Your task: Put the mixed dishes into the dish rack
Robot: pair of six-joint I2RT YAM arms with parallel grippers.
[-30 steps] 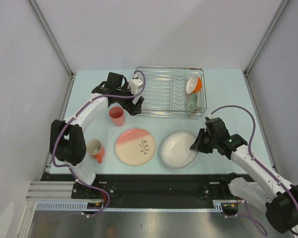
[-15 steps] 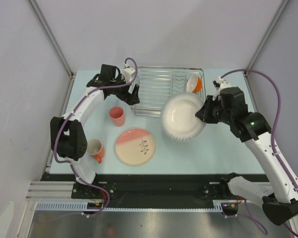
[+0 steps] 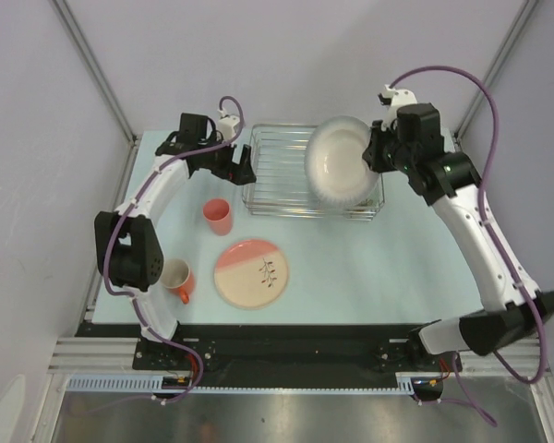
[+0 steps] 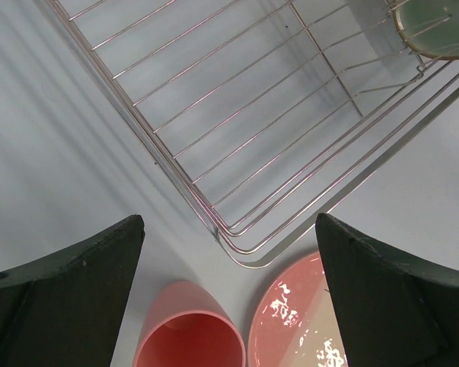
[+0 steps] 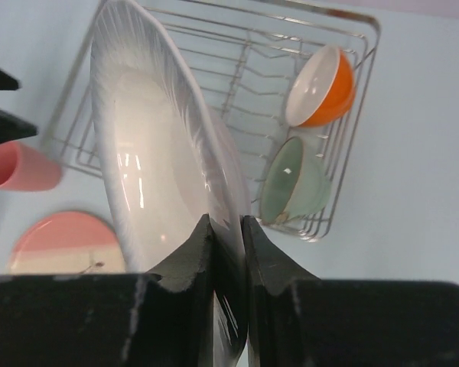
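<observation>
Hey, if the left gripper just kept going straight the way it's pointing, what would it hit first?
Probably the rack, at its corner wire: the open left gripper has it dead ahead between its fingers. The tumbler sits lower in the wrist view, likely off that line. Depth is unclear.

White plate (image 5: 153, 168): ribbed rim, tilted on edge in the air over the right half of the dish rack (image 3: 277, 175), pinched at its rim by the right gripper (image 5: 228, 229). Rack: silvery wire, rectangular, at the table's far side. Its right end holds an orange bowl with white inside (image 5: 321, 86) and a small green bowl (image 5: 294, 183), both propped on edge. On the table: salmon-pink tumbler (image 3: 217, 217), upright, near the rack's near-left corner; pink-and-cream plate (image 3: 250, 273), flat; orange mug (image 3: 177, 277), upright, left of that plate.
</observation>
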